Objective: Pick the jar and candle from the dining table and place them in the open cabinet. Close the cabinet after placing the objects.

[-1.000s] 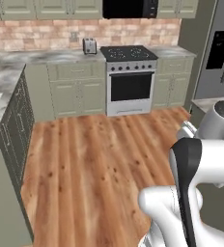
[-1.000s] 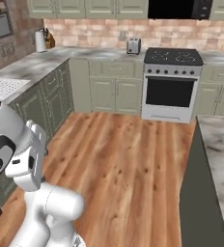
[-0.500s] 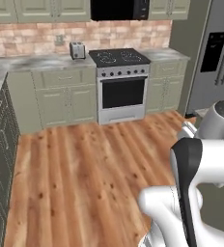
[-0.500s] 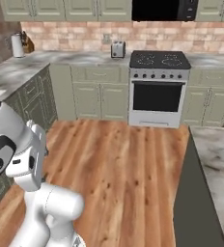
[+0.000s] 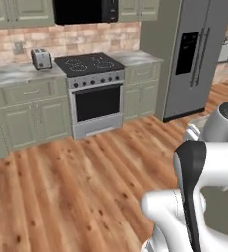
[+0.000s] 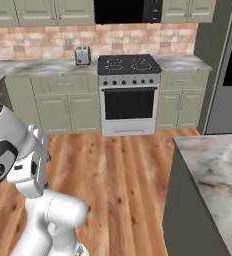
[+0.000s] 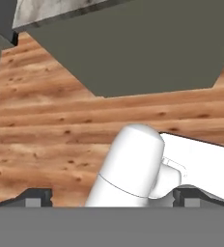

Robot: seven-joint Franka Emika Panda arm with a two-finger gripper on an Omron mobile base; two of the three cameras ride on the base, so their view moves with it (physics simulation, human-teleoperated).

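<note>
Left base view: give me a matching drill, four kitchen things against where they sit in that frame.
Things:
1. toaster
2. stove
3. fridge
4. microwave

Places:
A. top edge, above the stove
B. far right, tall and grey
C. on the counter, left of the stove
D. centre, between green cabinets

Pairs: 1-C, 2-D, 3-B, 4-A
</note>
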